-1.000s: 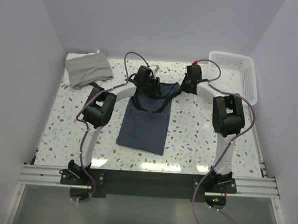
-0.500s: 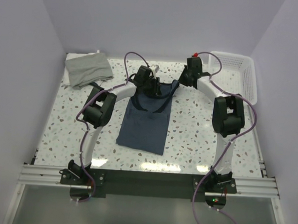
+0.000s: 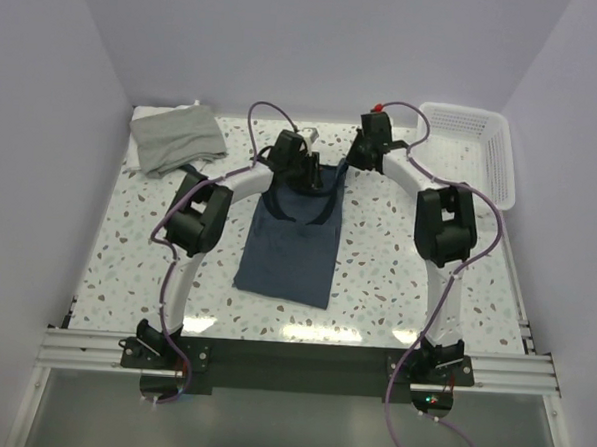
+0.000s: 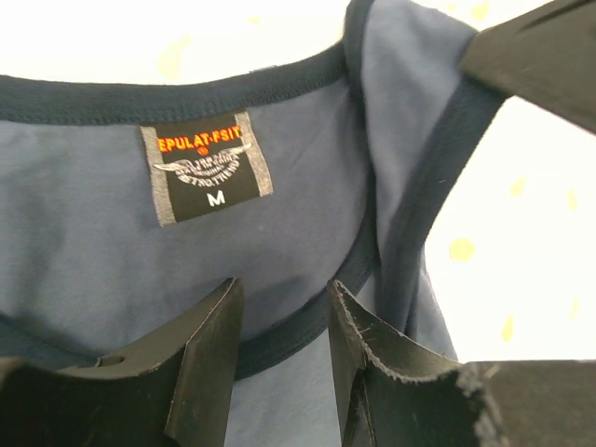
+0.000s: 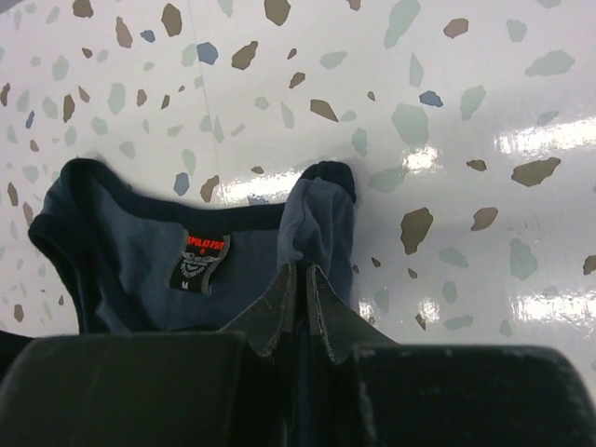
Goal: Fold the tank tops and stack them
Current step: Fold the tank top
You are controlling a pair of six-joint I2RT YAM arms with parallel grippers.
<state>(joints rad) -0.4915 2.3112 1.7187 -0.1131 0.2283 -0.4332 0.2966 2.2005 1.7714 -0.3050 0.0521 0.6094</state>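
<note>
The navy tank top lies flat in the middle of the table, neck end toward the back. My right gripper is shut on its right shoulder strap, held up just above the tabletop beside the neckline. My left gripper hovers low over the neck opening. Its jaws stand open, with the dark neckline trim running under the gap and the black size label just ahead. The grey tank top lies folded at the back left corner.
A white mesh basket stands at the back right, just right of my right arm. Both forearms arch over the speckled table on either side of the navy top. White walls close in the left, back and right.
My right gripper has moved left toward the neckline, drawing the navy strap inward. The left gripper has stayed over the neck opening.
</note>
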